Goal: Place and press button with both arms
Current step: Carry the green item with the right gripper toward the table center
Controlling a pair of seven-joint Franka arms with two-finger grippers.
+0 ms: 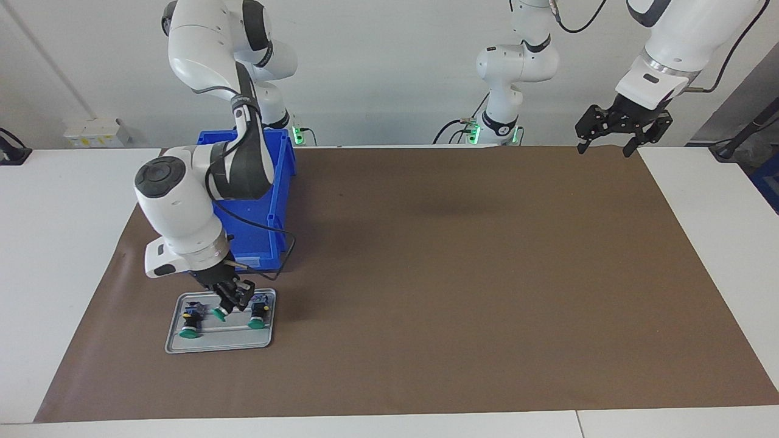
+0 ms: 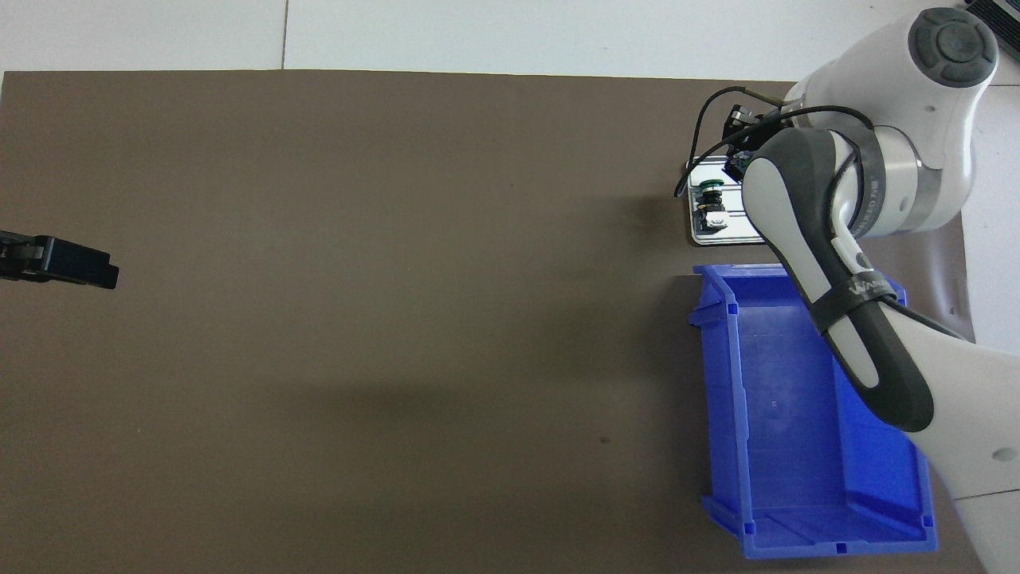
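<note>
Facing view: right arm bent low over tray, right gripper clamped on middle button, left gripper spread wide, raised at mat edge, waiting, overhead view hides grasp under arm, shows blue bin interior.

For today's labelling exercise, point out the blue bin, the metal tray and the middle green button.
blue bin (image 2: 805,414), overhead view, inside floor.
metal tray (image 1: 219,344), facing view, bare front strip.
middle green button (image 1: 218,314), facing view, green cap.

A plain white wall fills the top of the frame. Below it a white table carries a broad brown mat, evenly lit, softly shadowed at centre.
</note>
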